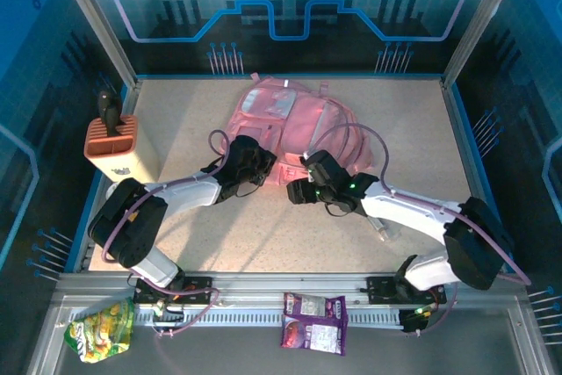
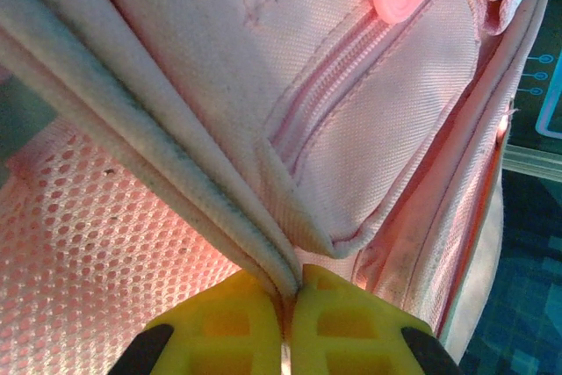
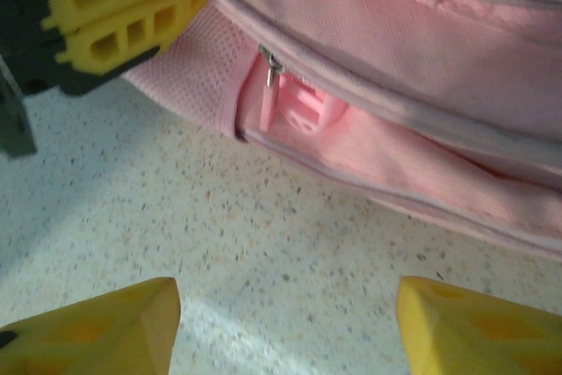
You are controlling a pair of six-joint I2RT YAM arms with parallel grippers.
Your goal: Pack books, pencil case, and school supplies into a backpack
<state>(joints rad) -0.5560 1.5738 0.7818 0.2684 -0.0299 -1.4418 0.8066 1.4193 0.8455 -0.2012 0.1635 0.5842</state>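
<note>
The pink backpack [image 1: 294, 116] lies at the middle back of the table. My left gripper [image 1: 262, 169] is at its near left corner, shut on a pale piped edge of the backpack [image 2: 369, 129] next to pink mesh. My right gripper [image 1: 299, 191] hangs open well above the table in front of the bag, nothing between its fingers [image 3: 457, 322]. Ahead of it a small zipper pull [image 3: 270, 85] hangs at the backpack's [image 3: 395, 32] seam, with the left fingers [image 3: 123, 6] beside it. A slim clear tube-like item [image 1: 385, 231] lies by my right forearm. The books and pencil case are out of view.
An orange-and-cream holder [image 1: 112, 142] stands at the left edge of the table. A green snack bag [image 1: 101, 329] and a purple packet [image 1: 314, 322] lie on the near rail strip. Frame posts and blue walls ring the table.
</note>
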